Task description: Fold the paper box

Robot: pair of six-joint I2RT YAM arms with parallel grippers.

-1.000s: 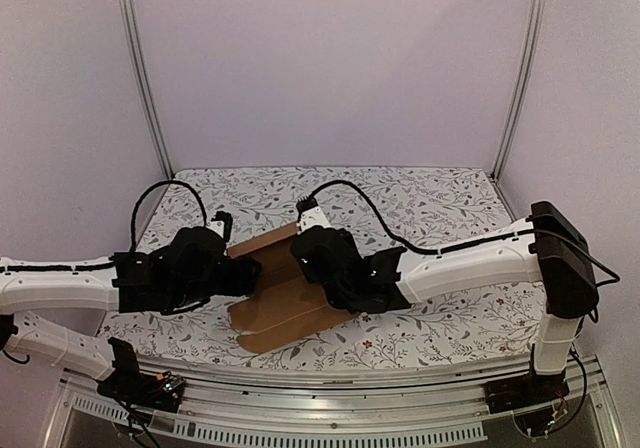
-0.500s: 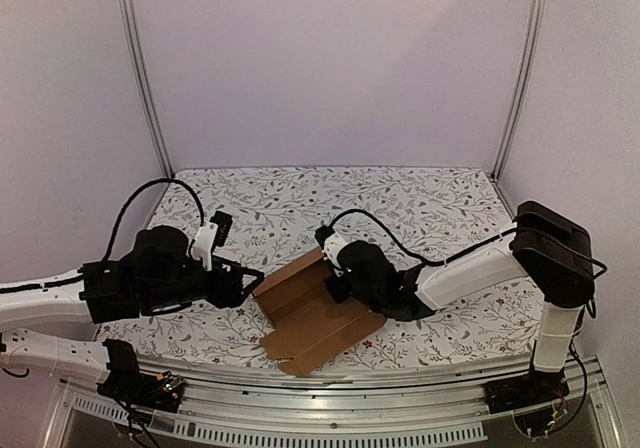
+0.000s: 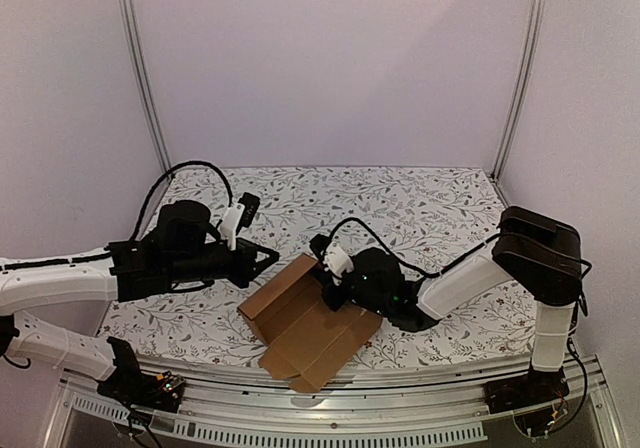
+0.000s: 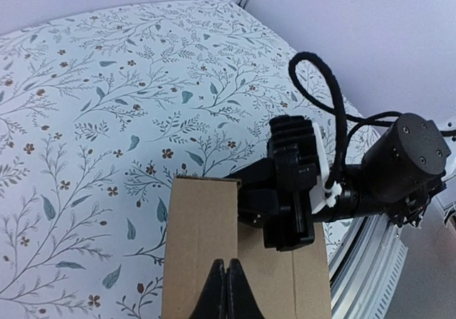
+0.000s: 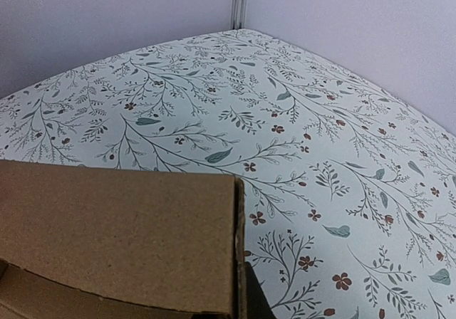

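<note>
Toward the 6 o'clock side of the flowered table (image 3: 420, 203), close to its near edge, lies the paper box (image 3: 305, 323), a brown sheet not yet closed, with most panels flat and the one at its 11 o'clock corner seemingly lifted. The right gripper (image 3: 335, 283) sits at the sheet's 1 o'clock and appears to pinch that lifted panel's edge between nearly closed jaws; its wrist view shows the cardboard edge right against a dark finger. The left gripper (image 3: 272, 257) hovers at the sheet's 10 o'clock, jaws fully together on nothing, its tips pointing over the panel. The step in hand looks like creasing this panel upright. To do it well, the right grip should stay firm as an anchor while the left arm's closed tips work as a blunt pusher, pressing low beside the score line rather than high on the flap, which would likely bow the board. Slow, even pressure toward 3 o'clock should keep the sheet from skidding toward the near edge at 6 o'clock.
</note>
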